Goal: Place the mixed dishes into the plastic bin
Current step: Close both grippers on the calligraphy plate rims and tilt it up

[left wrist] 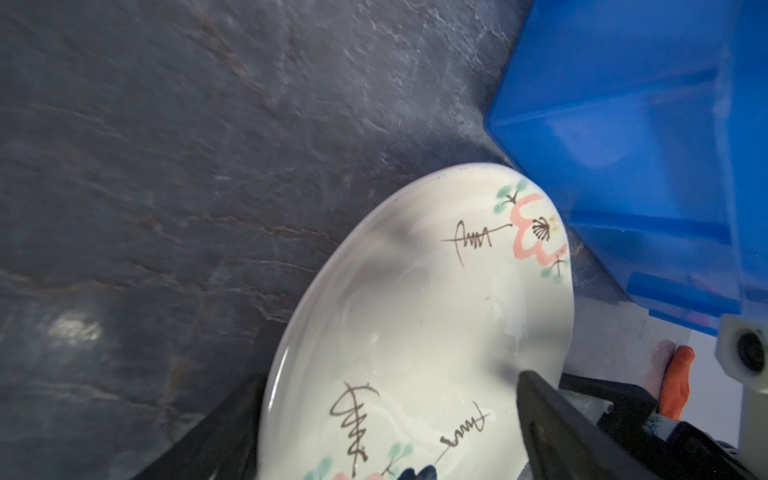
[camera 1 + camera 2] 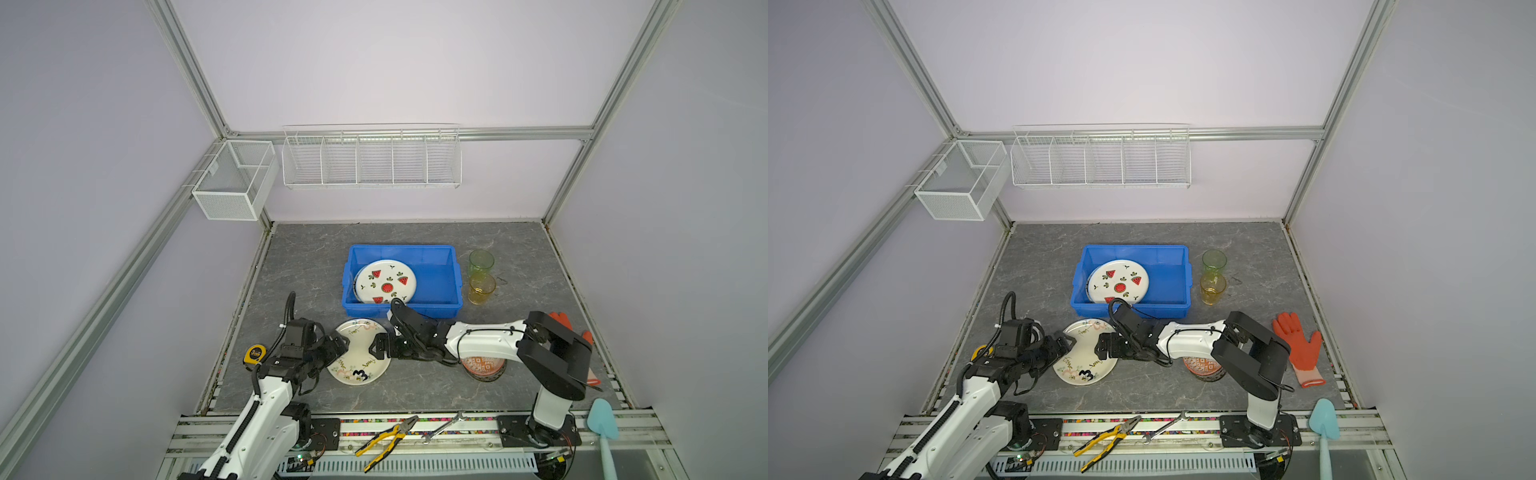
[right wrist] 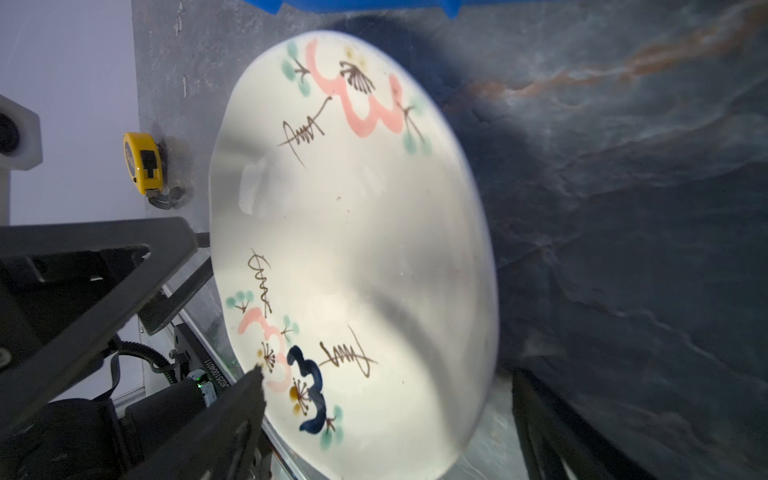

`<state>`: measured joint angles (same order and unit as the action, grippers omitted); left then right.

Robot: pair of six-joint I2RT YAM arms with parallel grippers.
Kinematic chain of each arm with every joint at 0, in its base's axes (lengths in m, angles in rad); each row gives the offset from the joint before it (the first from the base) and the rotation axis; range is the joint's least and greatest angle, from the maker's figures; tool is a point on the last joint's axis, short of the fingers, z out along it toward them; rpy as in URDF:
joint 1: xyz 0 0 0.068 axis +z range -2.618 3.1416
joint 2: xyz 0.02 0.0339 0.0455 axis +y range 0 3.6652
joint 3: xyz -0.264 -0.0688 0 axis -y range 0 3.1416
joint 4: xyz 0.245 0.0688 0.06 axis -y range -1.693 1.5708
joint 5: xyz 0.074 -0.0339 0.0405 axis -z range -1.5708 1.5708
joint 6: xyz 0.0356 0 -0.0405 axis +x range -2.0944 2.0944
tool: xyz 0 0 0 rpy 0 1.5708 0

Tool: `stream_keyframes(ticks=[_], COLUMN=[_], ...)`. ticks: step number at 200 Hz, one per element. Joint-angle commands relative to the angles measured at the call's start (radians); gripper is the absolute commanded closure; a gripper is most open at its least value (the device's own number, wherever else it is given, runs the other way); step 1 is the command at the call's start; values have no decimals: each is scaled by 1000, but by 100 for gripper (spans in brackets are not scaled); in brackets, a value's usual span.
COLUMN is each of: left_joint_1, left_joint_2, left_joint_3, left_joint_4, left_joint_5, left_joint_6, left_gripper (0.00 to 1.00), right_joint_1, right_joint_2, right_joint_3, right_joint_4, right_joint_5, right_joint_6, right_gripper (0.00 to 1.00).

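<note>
Blue plastic bin with watermelon plate at table centre; orange bowl partly under right arm. Left gripper and right gripper spread wide at opposite rims of cream floral plate.

Two plates, two glasses, one bowl

Bright dishes on a dark grey counter with pale and rusty veins.
The cream plate bears pink blossoms, teal leaves, brown squiggles and one navy bloom; the white plate, red watermelon slices; the bin is bright blue, beside a green glass and an amber glass.
</note>
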<state>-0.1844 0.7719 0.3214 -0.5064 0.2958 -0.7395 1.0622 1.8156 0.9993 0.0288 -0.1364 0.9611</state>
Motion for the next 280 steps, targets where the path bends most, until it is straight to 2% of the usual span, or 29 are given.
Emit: stream_keyframes(ticks=[1, 59, 156, 240, 280], left_joint_1=[-6, -6, -6, -5, -6], left_joint_2=[-13, -72, -138, -174, -187], left_joint_3=[-7, -7, -20, -72, -84], left_joint_4=[23, 28, 23, 9, 30], left_joint_5=[26, 53, 94, 106, 124], left_joint_6=[-4, -24, -55, -54, -65], left_gripper=[10, 16, 26, 26, 28], right_joint_1=[6, 8, 11, 11, 10], right_joint_2=[34, 62, 74, 50, 62], right_joint_3=[25, 46, 42, 25, 37], right_joint_4=[23, 39, 76, 98, 100], right_joint_5=[-28, -52, -75, -68, -83], right_joint_6=[-5, -10, 0, 16, 16], right_gripper=[3, 0, 5, 15, 15])
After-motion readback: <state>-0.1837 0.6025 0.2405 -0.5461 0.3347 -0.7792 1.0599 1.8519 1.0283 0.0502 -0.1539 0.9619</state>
